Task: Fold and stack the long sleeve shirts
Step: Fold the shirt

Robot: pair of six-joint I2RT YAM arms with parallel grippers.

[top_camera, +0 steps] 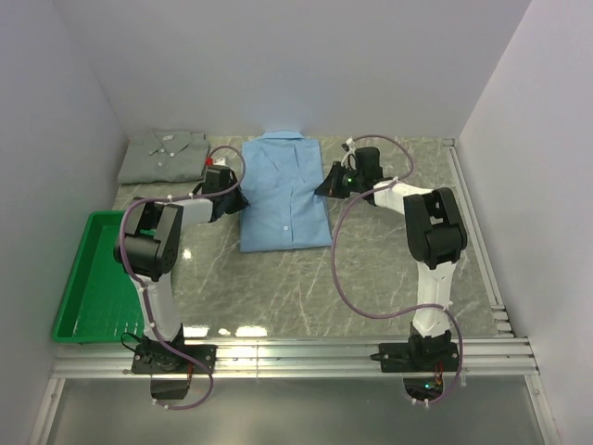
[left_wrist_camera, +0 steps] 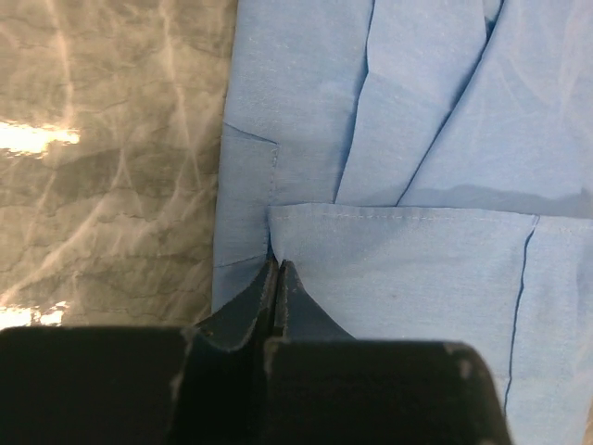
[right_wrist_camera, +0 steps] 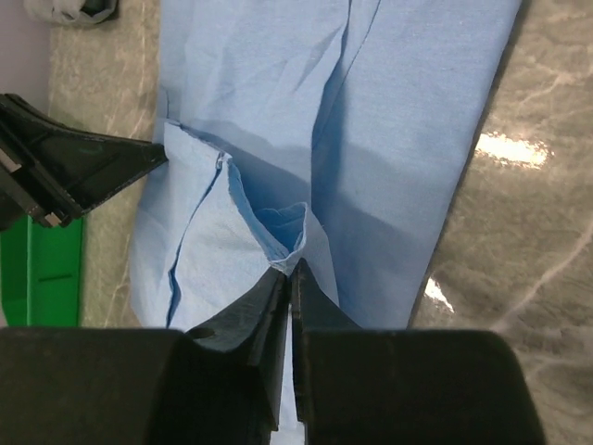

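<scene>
Left pincer [left_wrist_camera: 278, 283] pinches the light blue shirt [top_camera: 285, 199] at its edge; right pincer [right_wrist_camera: 289, 273] pinches a raised fold.

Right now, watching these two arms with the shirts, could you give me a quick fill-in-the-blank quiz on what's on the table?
1. The middle shirt, pinched at its edges by the left gripper and the right gripper, is light ____.
2. The grey-green shirt lies folded at the far ____ corner of the table.
3. The plastic tray near the left edge is ____.
4. In all, ____ shirts lie on the table.
Missing words: blue; left; green; two.
</scene>
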